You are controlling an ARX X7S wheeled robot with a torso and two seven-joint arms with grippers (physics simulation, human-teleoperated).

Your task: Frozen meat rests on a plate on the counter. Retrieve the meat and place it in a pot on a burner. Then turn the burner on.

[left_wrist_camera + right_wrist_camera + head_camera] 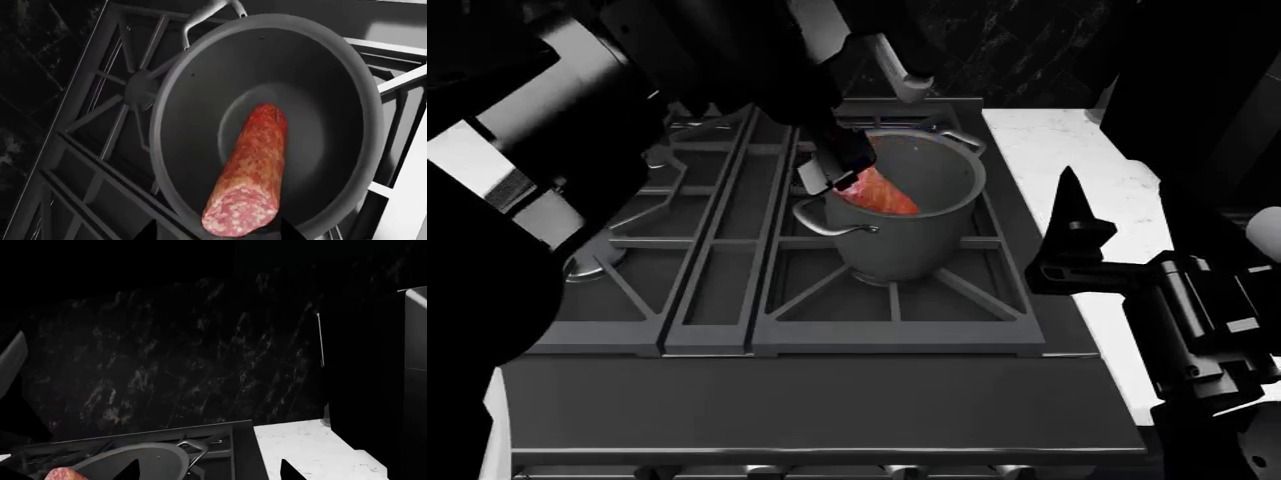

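The meat [250,170], a mottled reddish log, stands tilted inside the dark grey pot [167,125], its far end down near the pot's floor and its cut end up. My left gripper [217,232] hovers just over that cut end, open, with its tips spread wider than the meat. In the head view the meat [878,192] leans at the pot [921,240] rim below the left gripper [831,165]. The burner under the pot is hidden; the pot stands on its black grate [894,290]. My right gripper [1078,235] hangs open over the stove's right edge, holding nothing. The plate is out of view.
A neighbouring burner head [140,90] lies beside the pot under the grate. The white counter [1054,150] runs to the right of the stove. Knobs [888,470] line the stove's front edge. A dark marbled wall [187,365] rises behind.
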